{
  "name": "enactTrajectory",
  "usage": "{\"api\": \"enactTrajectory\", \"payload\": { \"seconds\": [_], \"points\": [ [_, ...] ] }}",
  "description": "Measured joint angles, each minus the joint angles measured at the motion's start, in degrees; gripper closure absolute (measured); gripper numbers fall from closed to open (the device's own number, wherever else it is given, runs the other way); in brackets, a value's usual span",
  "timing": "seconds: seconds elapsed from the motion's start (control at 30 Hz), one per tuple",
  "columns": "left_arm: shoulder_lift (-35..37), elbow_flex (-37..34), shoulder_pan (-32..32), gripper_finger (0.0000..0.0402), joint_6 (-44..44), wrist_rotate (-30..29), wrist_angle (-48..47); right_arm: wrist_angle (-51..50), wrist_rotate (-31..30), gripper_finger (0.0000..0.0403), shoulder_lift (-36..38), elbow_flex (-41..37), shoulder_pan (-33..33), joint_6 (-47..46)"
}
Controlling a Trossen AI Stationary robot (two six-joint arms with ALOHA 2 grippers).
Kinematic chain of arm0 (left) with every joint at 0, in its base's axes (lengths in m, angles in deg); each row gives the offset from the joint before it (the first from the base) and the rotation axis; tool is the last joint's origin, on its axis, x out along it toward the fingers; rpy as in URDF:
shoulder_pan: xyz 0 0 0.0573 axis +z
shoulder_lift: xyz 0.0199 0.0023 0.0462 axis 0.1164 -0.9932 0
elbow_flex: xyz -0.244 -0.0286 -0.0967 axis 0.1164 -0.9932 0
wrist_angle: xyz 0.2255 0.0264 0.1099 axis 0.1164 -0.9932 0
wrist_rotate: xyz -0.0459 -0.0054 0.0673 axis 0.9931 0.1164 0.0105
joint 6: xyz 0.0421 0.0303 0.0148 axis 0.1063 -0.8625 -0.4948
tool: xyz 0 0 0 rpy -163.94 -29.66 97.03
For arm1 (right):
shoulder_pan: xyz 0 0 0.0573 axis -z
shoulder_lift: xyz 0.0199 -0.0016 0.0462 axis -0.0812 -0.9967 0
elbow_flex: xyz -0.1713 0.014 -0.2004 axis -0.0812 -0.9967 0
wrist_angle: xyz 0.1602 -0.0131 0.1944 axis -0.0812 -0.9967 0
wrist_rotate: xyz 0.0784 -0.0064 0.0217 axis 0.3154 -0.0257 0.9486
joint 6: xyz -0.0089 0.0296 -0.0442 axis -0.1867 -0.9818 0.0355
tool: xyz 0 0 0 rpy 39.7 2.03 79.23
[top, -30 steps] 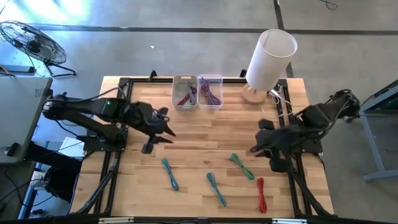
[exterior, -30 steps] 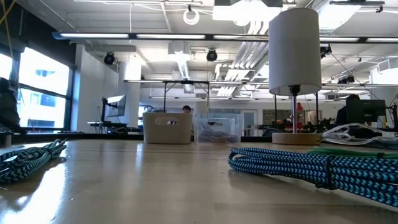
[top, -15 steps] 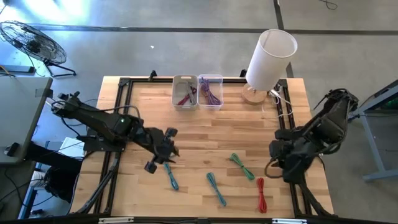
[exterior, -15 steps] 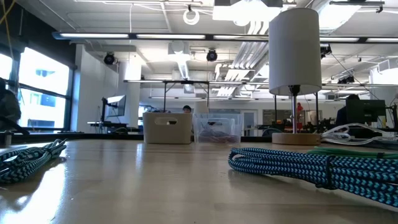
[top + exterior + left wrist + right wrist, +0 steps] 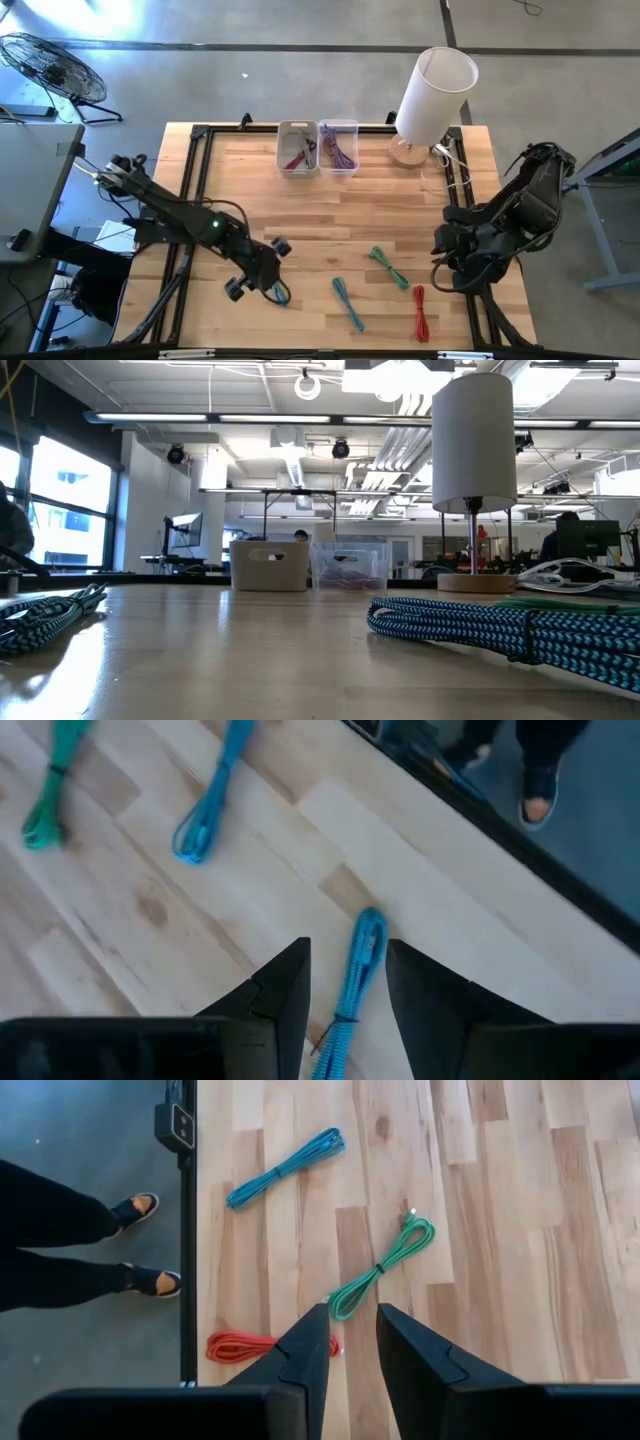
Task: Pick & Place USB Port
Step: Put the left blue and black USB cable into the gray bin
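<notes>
Four coiled USB cables lie flat on the wooden table: a left blue one (image 5: 273, 280), a middle blue one (image 5: 348, 303), a green one (image 5: 390, 267) and a red one (image 5: 420, 313). My left gripper (image 5: 260, 275) hangs open, pointing down over the left blue cable. In the left wrist view its fingers (image 5: 347, 948) stand on either side of that cable (image 5: 362, 960) without touching it. My right gripper (image 5: 441, 262) waits open by the table's right edge, with the green cable (image 5: 385, 1270) and the red cable (image 5: 240, 1345) ahead of it.
Two small bins stand at the far edge, one grey (image 5: 297, 148) holding a red cable, one clear (image 5: 339, 146) holding purple cables. A white lamp (image 5: 430, 95) stands at the far right corner. A person's legs (image 5: 70, 1250) show beside the table's near edge.
My left gripper has moved toward the table's near edge and a little right, coming down over the left blue cable. My right arm has drawn back toward the table's right edge and then kept still. No cable has moved.
</notes>
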Motion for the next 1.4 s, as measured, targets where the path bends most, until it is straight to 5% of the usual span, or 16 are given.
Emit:
{"api": "enactTrajectory", "payload": {
  "seconds": [0.43, 1.07, 1.4],
  "points": [
    [-8.53, 0.02, -0.77, 0.0273, 4.26, -0.15, -3.7, 0.21, 1.33, 0.0325, 0.0, 0.0, 0.01, -1.64],
    [-10.46, -0.04, -0.43, 0.0271, 5.07, -4.77, -9.29, 0.26, 1.73, 0.0325, 0.0, 0.0, 0.01, -2.34],
    [-12.69, -0.03, -0.45, 0.0185, 11.69, -6.66, -9.11, 0.21, 0.09, 0.0325, 0.0, 0.0, 0.01, -0.17]
  ]
}}
